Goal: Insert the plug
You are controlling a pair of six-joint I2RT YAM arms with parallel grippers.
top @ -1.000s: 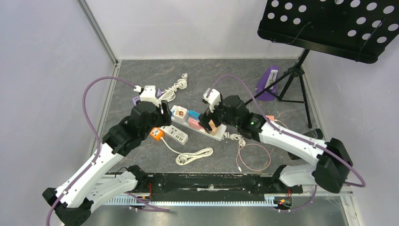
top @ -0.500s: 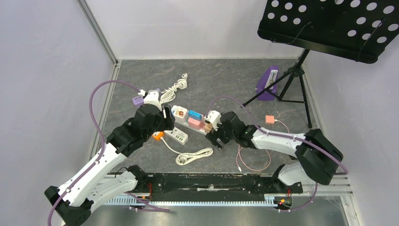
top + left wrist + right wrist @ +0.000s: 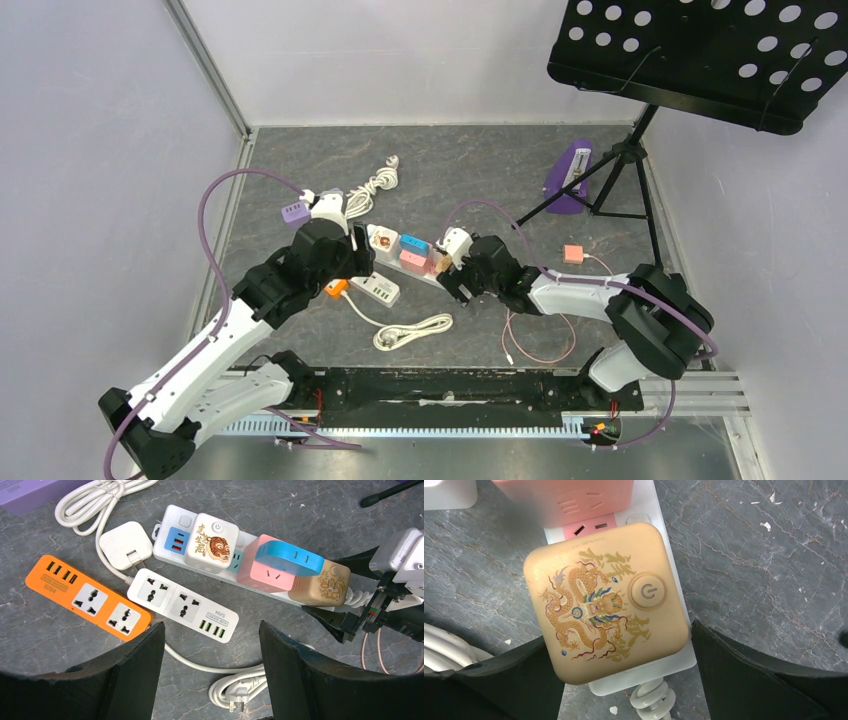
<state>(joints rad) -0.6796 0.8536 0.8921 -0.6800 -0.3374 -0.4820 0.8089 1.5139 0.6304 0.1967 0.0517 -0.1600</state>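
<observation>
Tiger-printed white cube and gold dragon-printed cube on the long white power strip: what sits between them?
A pink cube adapter with a flat blue block against it, seen in the left wrist view.

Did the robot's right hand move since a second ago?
Yes. The right gripper sank lower and slid toward the cord end of the white power strip.
</observation>
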